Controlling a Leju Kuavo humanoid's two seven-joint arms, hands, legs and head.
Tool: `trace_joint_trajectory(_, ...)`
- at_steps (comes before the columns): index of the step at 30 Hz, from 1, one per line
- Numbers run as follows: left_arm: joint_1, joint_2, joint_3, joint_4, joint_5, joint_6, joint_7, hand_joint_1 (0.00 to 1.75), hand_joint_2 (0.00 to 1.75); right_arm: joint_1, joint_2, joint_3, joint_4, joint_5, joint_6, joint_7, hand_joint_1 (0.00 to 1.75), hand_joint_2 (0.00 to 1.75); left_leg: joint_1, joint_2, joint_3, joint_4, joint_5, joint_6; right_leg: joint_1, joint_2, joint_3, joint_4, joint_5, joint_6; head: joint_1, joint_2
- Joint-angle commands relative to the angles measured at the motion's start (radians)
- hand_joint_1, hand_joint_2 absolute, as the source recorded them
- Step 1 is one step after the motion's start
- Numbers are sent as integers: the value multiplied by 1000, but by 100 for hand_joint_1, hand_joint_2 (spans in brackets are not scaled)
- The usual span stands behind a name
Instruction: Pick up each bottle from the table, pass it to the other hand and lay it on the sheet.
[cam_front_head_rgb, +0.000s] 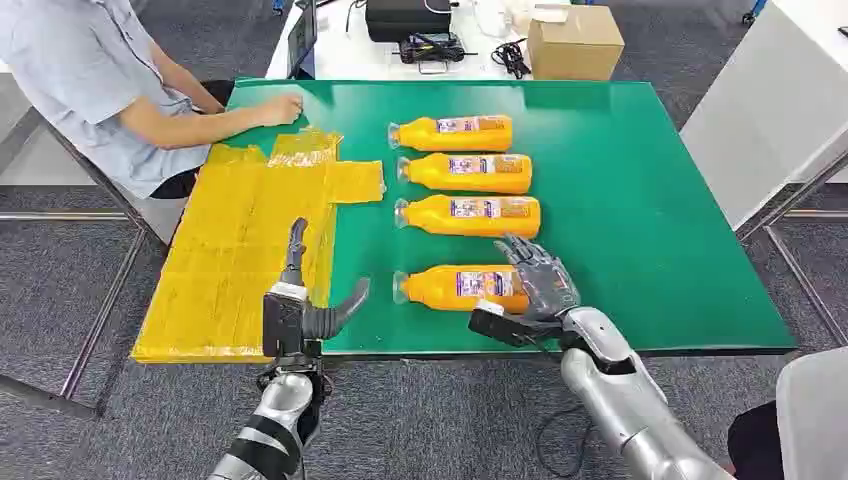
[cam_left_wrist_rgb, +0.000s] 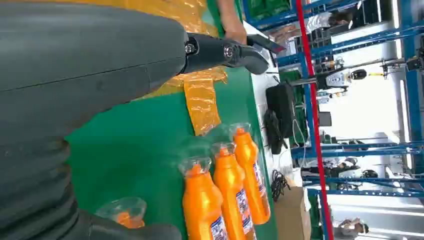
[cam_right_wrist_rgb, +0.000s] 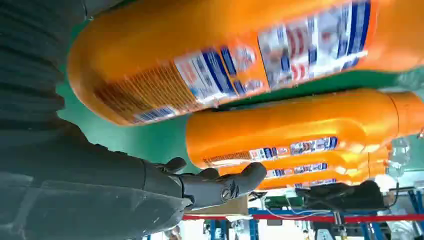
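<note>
Bottles are lying in a column at frame center on the green table; the nearest bottle is sitting under the right hand, whose fingers are draping open over its base. Left hand is hovering open, holding nothing, over the yellow sheet at lower left.

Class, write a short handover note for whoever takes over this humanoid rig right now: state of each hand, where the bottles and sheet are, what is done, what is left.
Left hand: open, holding nothing, over the near edge of the crinkled yellow plastic sheet.
Right hand: fingers spread over the base end of the nearest orange plastic bottle; a firm grip cannot be confirmed.
All four orange bottles lie on their sides in a row on the green table mat; the other three are beyond the nearest one.
Done: no bottle on the sheet yet.
Left: pick up, hand over and lay down all four.
A seated person's hand rests at the sheet's far end.
</note>
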Motion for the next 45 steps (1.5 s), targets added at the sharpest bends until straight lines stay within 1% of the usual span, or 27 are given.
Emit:
trace_joint_trajectory(1, -28, 35, -1, 16, -6, -6, 7, 0, 175, -107, -22, 102, 151, 20, 55, 54, 0, 175, 1, 3, 4, 0, -1, -1, 1, 2, 3, 0, 0, -2, 0, 0)
trace_joint_trajectory(6, -29, 33, -4, 19, -9, -12, 10, 0, 175, -131, -31, 121, 200, 15, 97, 75, 0, 175, 0, 3, 4, 0, -1, -2, 0, 3, 3, 0, -1, -2, 0, 0)
trace_joint_trajectory(9, -37, 32, -8, 33, -8, -15, 10, 0, 175, -152, -48, 148, 233, 4, 158, 83, 0, 175, 1, 3, 6, -1, -2, -2, 1, 2, 5, -1, -1, -3, 0, 0)
trace_joint_trajectory(11, -42, 31, -9, 44, -10, -13, 8, 0, 175, -164, -60, 165, 242, -7, 190, 90, 0, 175, 0, 1, 3, 0, -1, -1, 0, 1, 2, 0, 0, -1, 0, 0)
trace_joint_trajectory(14, -46, 29, -10, 54, -9, -14, 5, 0, 175, -177, -73, 180, 255, -21, 228, 89, 0, 175, 0, 2, 5, 0, -1, -2, 0, 1, 4, 0, -1, -2, 0, 0)
trace_joint_trajectory(15, -48, 27, -11, 57, -9, -14, 2, 0, 175, -180, -79, 186, 262, -24, 234, 91, 0, 175, 1, 3, 7, 0, -3, -2, 1, 3, 6, 0, -2, -3, 0, 0)
trace_joint_trajectory(18, -51, 25, -13, 60, -9, -15, 0, 0, 175, -187, -84, 193, 272, -23, 236, 93, 0, 175, 0, 0, 3, 0, 0, -1, 0, -1, 3, -1, 0, -1, 0, 0)
trace_joint_trajectory(20, -51, 25, -13, 60, -9, -15, 0, 0, 175, -187, -84, 193, 272, -23, 236, 93, 0, 175, 0, 0, 4, 0, -1, -1, 0, 0, 4, -1, -1, -2, 0, 0)
trace_joint_trajectory(21, -53, 25, -15, 62, -7, -17, -1, 0, 175, -193, -83, 199, 286, -35, 243, 96, 58, 175, 1, 1, 6, 0, -1, -2, 1, 0, 5, -1, -1, -3, 0, 0)
trace_joint_trajectory(22, -54, 25, -16, 63, -6, -18, -2, 0, 175, -197, -88, 209, 292, -42, 249, 97, 161, 175, 1, 0, 5, 0, -1, -2, 1, 0, 4, -1, -1, -2, 0, 0)
trace_joint_trajectory(23, -58, 24, -18, 67, -4, -20, -3, 0, 175, -203, -96, 215, 302, -59, 268, 91, 175, 175, 0, 0, 3, 0, 0, -1, 1, 0, 3, -1, 0, -2, 0, 0)
trace_joint_trajectory(25, -66, 22, -21, 76, -1, -25, -5, 0, 175, -205, -107, 208, 316, -93, 294, 71, 175, 175, 1, 1, 6, 0, -1, -2, 1, 1, 6, -1, -1, -3, 0, 0)
trace_joint_trajectory(28, -76, 17, -26, 86, 5, -30, -14, 0, 175, -192, -114, 176, 323, -160, 295, 24, 175, 175, 0, -2, 5, 0, -1, -1, 1, -2, 5, -1, -1, -2, 0, 0)
trace_joint_trajectory(29, -79, 16, -29, 87, 10, -35, -18, 0, 175, -178, -109, 152, 318, -201, 282, -4, 175, 175, 1, -2, 6, 0, -1, -2, 1, -3, 7, -1, -2, -3, 0, 0)
trace_joint_trajectory(30, -81, 15, -32, 85, 12, -37, -18, 0, 175, -160, -94, 100, 315, -280, 302, -60, 175, 175, 1, -2, 5, 0, 0, -1, 1, -2, 5, -1, -1, -2, 0, 0)
trace_joint_trajectory(31, -85, 13, -35, 86, 15, -39, -18, 0, 175, -148, -90, 78, 316, -320, 318, -86, 175, 175, 1, -2, 7, -1, -1, -2, 1, -2, 7, -2, -1, -2, 0, 0)
trace_joint_trajectory(32, -89, 10, -41, 86, 21, -39, -18, 0, 175, -130, -82, 43, 311, -378, 325, -129, 175, 175, 1, -1, 5, 0, -1, -1, 1, -2, 5, -2, -1, -2, 0, 0)
trace_joint_trajectory(33, -90, 9, -43, 84, 22, -38, -18, 0, 175, -122, -78, 30, 306, -396, 318, -150, 175, 175, 1, -2, 7, -1, -1, -2, 1, -2, 8, -2, -1, -2, 0, 0)
trace_joint_trajectory(34, -90, 9, -44, 84, 22, -38, -18, 0, 175, -120, -76, 31, 306, -396, 318, -150, 175, 175, 1, -2, 4, 0, 0, -1, 1, -2, 4, -2, 0, -1, 0, 0)
trace_joint_trajectory(36, -90, 8, -46, 84, 23, -38, -18, 0, 175, -116, -71, 27, 299, -403, 314, -159, 175, 175, 1, -1, 7, -1, -1, -2, 1, -2, 7, -2, -1, -2, 0, 0)
trace_joint_trajectory(37, -88, 9, -47, 78, 26, -34, -18, 0, 175, -105, -58, -12, 291, -452, 318, -183, 175, 175, 1, 0, 5, 0, -1, -1, 1, 0, 5, -1, -1, -2, 0, 0)
trace_joint_trajectory(38, -85, 10, -48, 70, 34, -31, -18, 0, 175, -91, -48, -37, 265, -472, 310, -202, 175, 175, 1, 0, 7, 0, -2, -2, 1, 0, 7, -1, -2, -3, 0, 0)
trace_joint_trajectory(39, -80, 8, -44, 60, 43, -25, -18, 0, 175, -77, -37, -61, 240, -497, 317, -221, 175, 175, 1, 0, 4, 0, -1, -1, 1, 0, 4, -1, 0, -2, 0, 0)
trace_joint_trajectory(40, -73, 7, -40, 47, 52, -17, -18, 0, 175, -59, -25, -93, 210, -540, 346, -240, 175, 175, 1, 0, 7, -1, -1, -2, 2, 0, 7, -2, -1, -3, 0, 0)
trace_joint_trajectory(41, -60, 2, -30, 16, 71, -7, -18, 0, 175, -43, -15, -118, 184, -576, 369, -252, 175, 175, 1, 1, 6, 0, -1, -2, 1, 0, 5, -1, -1, -3, 0, 0)
trace_joint_trajectory(44, -27, -3, -21, -48, 115, 8, -18, 0, 175, 6, 3, -169, 89, -624, 370, -250, 175, 175, 1, 2, 4, 0, -1, -2, 1, 1, 3, 0, -1, -2, 0, 0)
trace_joint_trajectory(45, -27, -3, -21, -48, 115, 8, -18, 0, 175, 6, 3, -169, 89, -624, 370, -250, 175, 175, 1, 3, 9, 1, -4, -3, 2, 3, 7, 0, -3, -4, 0, 0)
